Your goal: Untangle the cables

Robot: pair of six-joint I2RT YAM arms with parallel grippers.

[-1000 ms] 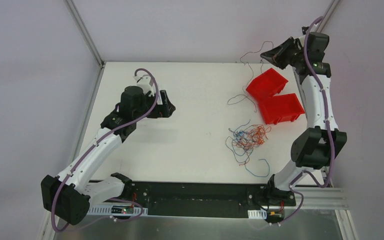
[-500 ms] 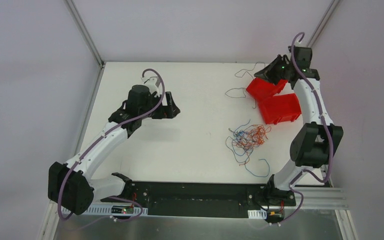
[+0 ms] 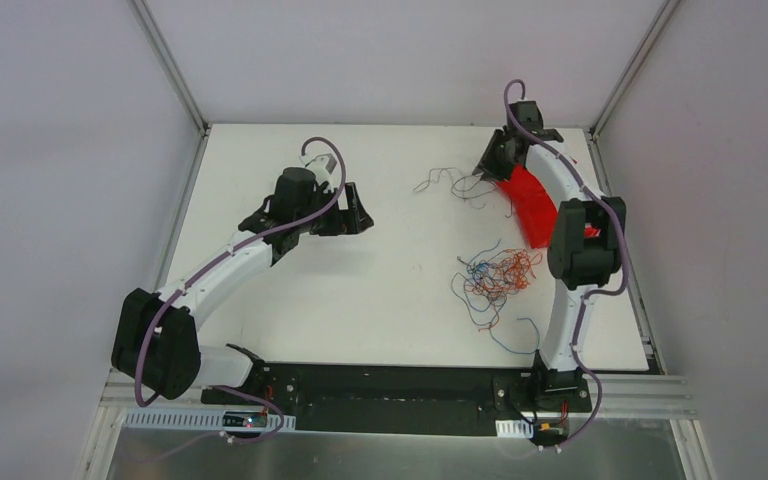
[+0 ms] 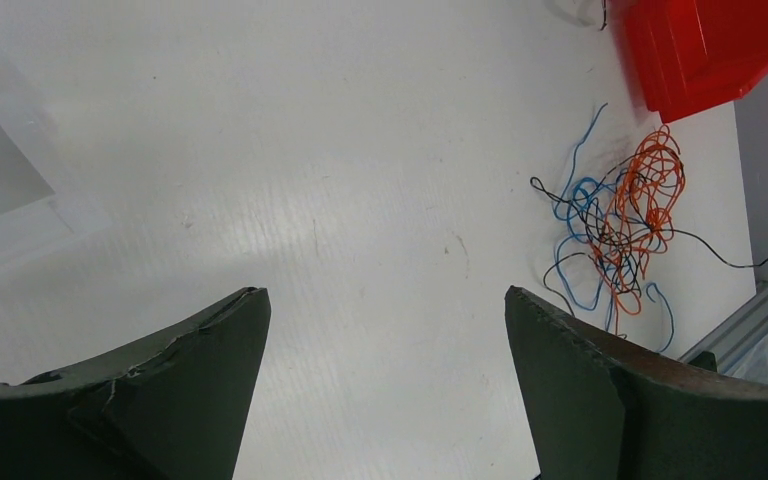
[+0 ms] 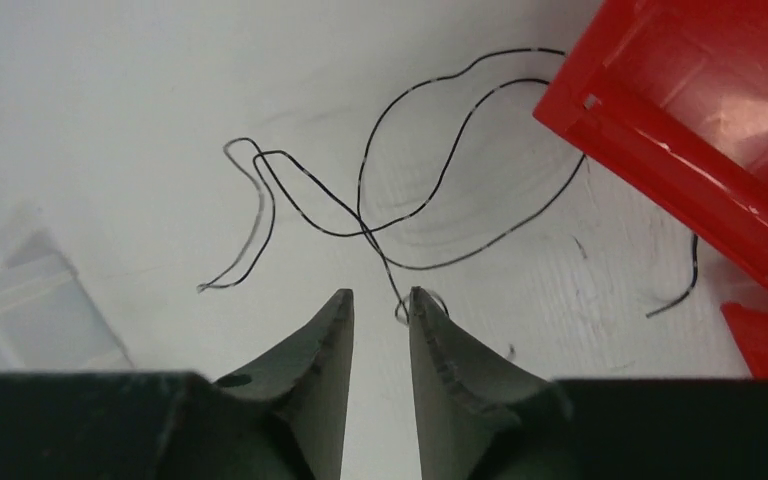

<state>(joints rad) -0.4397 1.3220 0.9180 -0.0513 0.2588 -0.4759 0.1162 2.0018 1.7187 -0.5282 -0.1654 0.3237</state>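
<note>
A bunch of thin orange, blue and black cables (image 3: 500, 275) lies tangled right of the table's middle, and shows at the right of the left wrist view (image 4: 620, 215). Two loose black cables (image 3: 448, 183) curl on the table left of the red bins; the right wrist view has them just ahead of my fingers (image 5: 410, 200). My right gripper (image 3: 486, 166) (image 5: 380, 293) stands slightly open above them, a small wire loop touching its right fingertip (image 5: 422, 298) and nothing pinched. Over bare table left of the middle, my left gripper (image 3: 358, 212) (image 4: 385, 293) is wide open and empty.
Two red bins (image 3: 530, 200) (image 5: 700, 130) (image 4: 705, 50) stand at the back right, partly hidden under the right arm. A single blue strand (image 3: 520, 335) lies near the front edge. Grey walls with metal posts close the table in behind and at both sides.
The right arm swung left and down from the back right corner, the black cables came along onto the table, and its jaws parted. The left gripper drifted right, still open.
</note>
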